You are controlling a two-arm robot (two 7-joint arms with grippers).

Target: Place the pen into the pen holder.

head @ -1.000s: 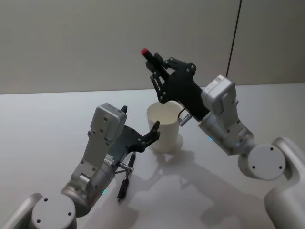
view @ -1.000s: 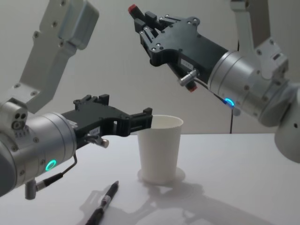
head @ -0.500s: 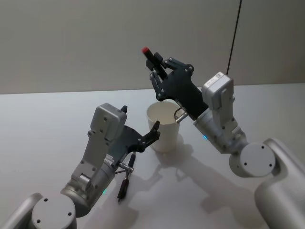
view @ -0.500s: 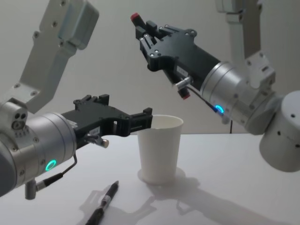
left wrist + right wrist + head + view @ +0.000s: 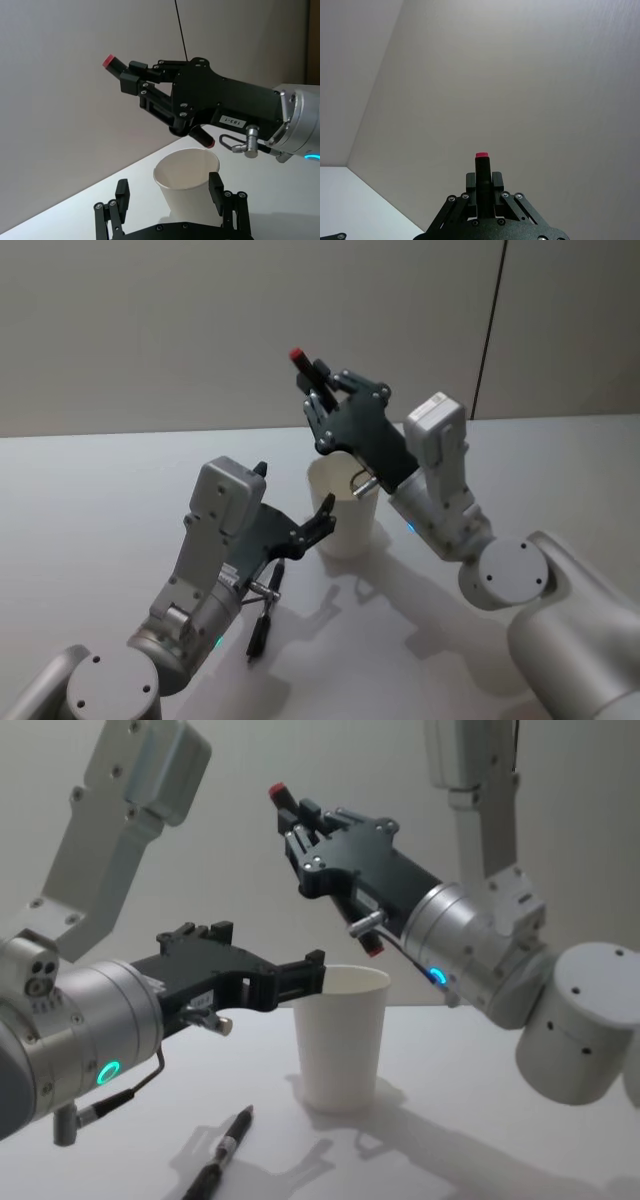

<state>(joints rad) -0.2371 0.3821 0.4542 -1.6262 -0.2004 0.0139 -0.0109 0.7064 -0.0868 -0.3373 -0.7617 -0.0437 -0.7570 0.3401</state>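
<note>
The pen holder is a white paper cup standing upright on the table. My right gripper is shut on a black pen with red ends. It holds the pen tilted above the cup, with the lower red end just over the rim. My left gripper is open, both fingers to the left of the cup, one near its rim.
A second black pen lies on the white table in front of the cup, under my left arm. A plain wall stands behind the table. The table's right side is bare.
My right gripper has swung left with the pen and come closer to the cup, bringing the pen's lower end over the rim. The left gripper and cup have not moved.
</note>
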